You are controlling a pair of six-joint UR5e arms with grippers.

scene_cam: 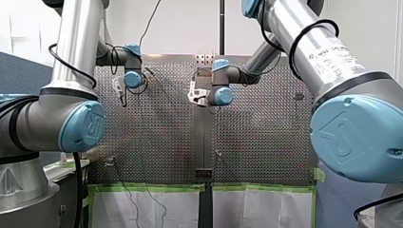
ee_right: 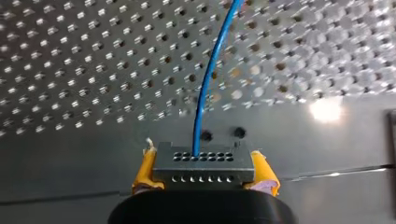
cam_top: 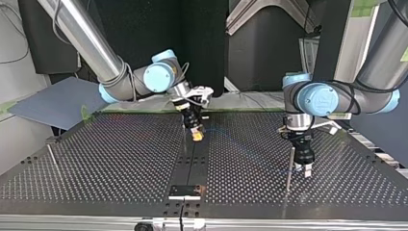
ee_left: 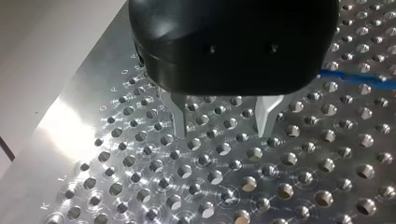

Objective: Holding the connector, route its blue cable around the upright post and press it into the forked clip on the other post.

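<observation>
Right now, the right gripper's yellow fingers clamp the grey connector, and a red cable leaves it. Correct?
No: the cable is blue, not red. The right wrist view shows it leaving the connector clamped in the yellow fingers of my right gripper.

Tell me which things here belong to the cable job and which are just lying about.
Job: dark grey rectangular connector, right pincer gripping it, thin blue cable, slim upright metal post.
Lying about: green tape strip, grey sheet.
</observation>
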